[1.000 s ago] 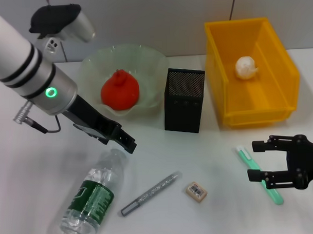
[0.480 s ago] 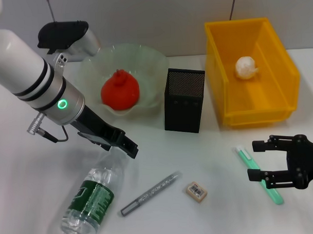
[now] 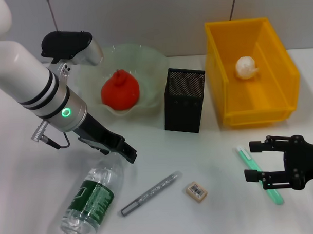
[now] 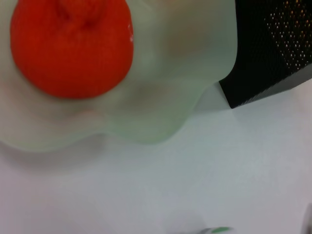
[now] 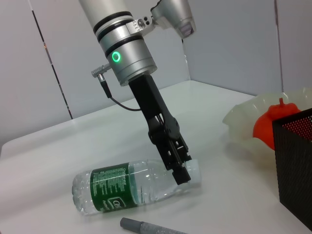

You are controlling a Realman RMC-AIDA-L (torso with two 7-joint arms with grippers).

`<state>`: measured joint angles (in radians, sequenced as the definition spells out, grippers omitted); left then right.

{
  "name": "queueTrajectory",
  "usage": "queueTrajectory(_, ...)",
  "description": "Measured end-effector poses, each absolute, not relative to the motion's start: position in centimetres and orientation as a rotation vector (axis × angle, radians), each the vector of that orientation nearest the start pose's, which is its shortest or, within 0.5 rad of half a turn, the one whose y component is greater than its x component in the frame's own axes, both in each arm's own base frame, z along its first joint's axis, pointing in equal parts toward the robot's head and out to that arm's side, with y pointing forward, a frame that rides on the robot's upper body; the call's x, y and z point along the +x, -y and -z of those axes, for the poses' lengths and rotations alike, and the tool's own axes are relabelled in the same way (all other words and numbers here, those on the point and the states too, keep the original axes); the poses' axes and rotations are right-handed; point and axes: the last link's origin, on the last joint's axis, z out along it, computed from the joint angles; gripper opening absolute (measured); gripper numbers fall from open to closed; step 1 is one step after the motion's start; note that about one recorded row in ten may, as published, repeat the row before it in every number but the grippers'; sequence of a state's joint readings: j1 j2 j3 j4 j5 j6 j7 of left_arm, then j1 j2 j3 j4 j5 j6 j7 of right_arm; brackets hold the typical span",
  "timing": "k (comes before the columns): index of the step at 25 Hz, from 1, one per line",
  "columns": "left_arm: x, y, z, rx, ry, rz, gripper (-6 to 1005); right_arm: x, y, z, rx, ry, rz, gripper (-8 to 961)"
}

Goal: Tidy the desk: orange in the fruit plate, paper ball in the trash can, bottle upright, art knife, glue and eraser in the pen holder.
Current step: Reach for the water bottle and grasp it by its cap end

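The orange [image 3: 120, 90] lies in the pale-green fruit plate [image 3: 150, 64], seen close in the left wrist view as orange [image 4: 73, 48] and plate [image 4: 161, 102]. The paper ball [image 3: 246, 66] rests inside the yellow trash can [image 3: 285, 74]. The bottle [image 3: 90, 200] lies on its side at front left, and my left gripper [image 3: 127, 153] hangs just over its cap end [image 5: 181, 171]. A silver art knife [image 3: 151, 193] and the eraser [image 3: 196, 191] lie in front of the black pen holder [image 3: 184, 100]. My right gripper [image 3: 250, 160] is open over the green glue stick [image 3: 272, 194].
The white wall runs close behind the plate and the trash can. The pen holder [image 5: 297, 161] stands between them. The left arm's cable and elbow reach over the table's left side.
My left arm has swung down and slightly toward me, bringing its gripper lower over the bottle's cap end. The right gripper has crept a little leftward over the glue stick.
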<state>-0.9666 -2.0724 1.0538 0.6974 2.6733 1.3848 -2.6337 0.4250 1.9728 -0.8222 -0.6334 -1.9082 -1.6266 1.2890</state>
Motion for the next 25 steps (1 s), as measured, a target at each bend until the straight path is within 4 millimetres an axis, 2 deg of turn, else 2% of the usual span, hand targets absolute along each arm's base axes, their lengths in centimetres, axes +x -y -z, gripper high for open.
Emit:
queueTrajectory(8, -19.21, -40.74, 3.81, -2.455, 1.382, -0.428, 770, 29.6, -30.06, -2.43, -2.792, -0.545, -0.632, 787)
queueTrajectory(18, -19.31, -40.88, 4.09, -2.453, 1.373, -0.426, 632, 29.61, -30.07, -2.44, -2.791, -0.543, -0.631, 787)
queueTrajectory(22, -19.3, -40.91, 4.09, -2.453, 1.37, -0.426, 634, 29.58, -30.11, -2.45, -2.792, -0.542, -0.631, 787)
queueTrajectory(25, -19.3, -40.9, 4.1, -2.455, 1.367, -0.429, 584, 29.55, -30.15, -2.45, -2.792, -0.541, -0.631, 787)
